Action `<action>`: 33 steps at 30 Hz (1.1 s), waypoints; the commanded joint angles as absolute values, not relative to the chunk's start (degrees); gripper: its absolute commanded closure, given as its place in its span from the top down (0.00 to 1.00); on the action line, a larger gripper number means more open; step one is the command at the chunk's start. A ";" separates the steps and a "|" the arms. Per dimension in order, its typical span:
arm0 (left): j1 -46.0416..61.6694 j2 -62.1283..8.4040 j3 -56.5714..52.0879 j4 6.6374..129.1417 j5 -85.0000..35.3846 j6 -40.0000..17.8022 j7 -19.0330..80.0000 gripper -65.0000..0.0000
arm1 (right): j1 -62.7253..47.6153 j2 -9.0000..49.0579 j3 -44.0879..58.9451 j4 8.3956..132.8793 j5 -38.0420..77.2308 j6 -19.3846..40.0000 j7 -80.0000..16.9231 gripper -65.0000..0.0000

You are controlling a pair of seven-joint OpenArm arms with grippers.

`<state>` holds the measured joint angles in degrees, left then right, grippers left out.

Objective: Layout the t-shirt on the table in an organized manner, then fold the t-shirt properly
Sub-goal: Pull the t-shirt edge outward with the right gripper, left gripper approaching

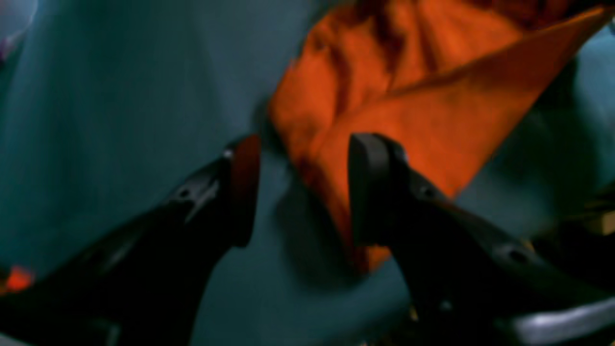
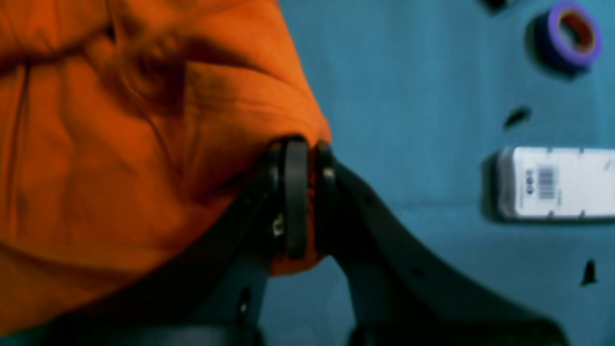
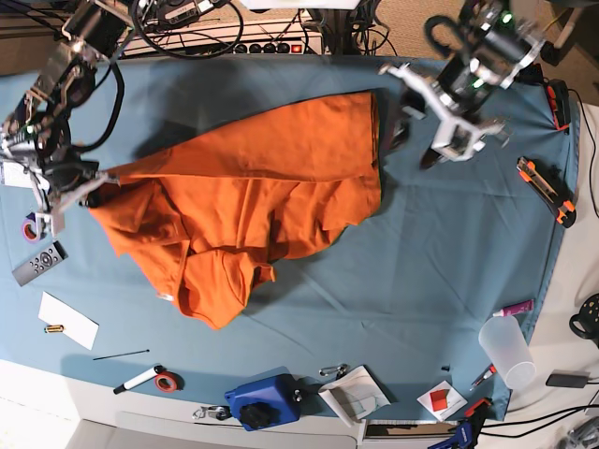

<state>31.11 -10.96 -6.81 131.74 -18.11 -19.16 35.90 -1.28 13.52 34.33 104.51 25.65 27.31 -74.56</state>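
Observation:
The orange t-shirt (image 3: 262,187) lies crumpled across the middle left of the teal table (image 3: 421,262). Its far part is spread flat and its near part is bunched. My right gripper (image 3: 91,184) is at the shirt's left end. In the right wrist view this gripper (image 2: 310,154) is shut on a fold of the t-shirt (image 2: 120,144). My left gripper (image 3: 410,140) hovers by the shirt's far right corner. In the left wrist view it (image 1: 305,158) stands open, and a pointed corner of the t-shirt (image 1: 423,96) reaches down beside its right finger (image 1: 367,182).
A purple tape roll (image 2: 569,36) and a white barcoded box (image 2: 557,182) lie left of the right gripper. A grey remote (image 3: 39,264), a paper (image 3: 67,320), a marker (image 3: 140,379) and a blue object (image 3: 262,400) lie along the near edge. An orange cutter (image 3: 546,190) and a cup (image 3: 505,351) are at right.

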 commanded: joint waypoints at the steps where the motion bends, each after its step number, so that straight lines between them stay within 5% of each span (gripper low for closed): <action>1: 29.78 -11.14 -5.23 131.22 -17.02 -18.61 34.96 0.47 | -1.72 14.61 35.24 105.41 26.13 27.68 -73.52 0.00; 16: 8.67 -11.33 1.65 106.26 -14.81 -16.58 40.03 0.47 | -6.83 14.61 35.90 105.41 26.09 27.70 -73.36 0.00; 27: -1.19 -11.29 1.76 93.56 -21.30 -18.20 48.73 0.47 | -6.83 14.61 35.90 105.41 26.06 27.73 -73.89 0.00; 33: -3.31 -11.27 1.76 90.74 -34.17 -20.67 56.47 0.47 | -6.83 14.61 35.90 105.41 26.09 27.73 -73.80 0.00</action>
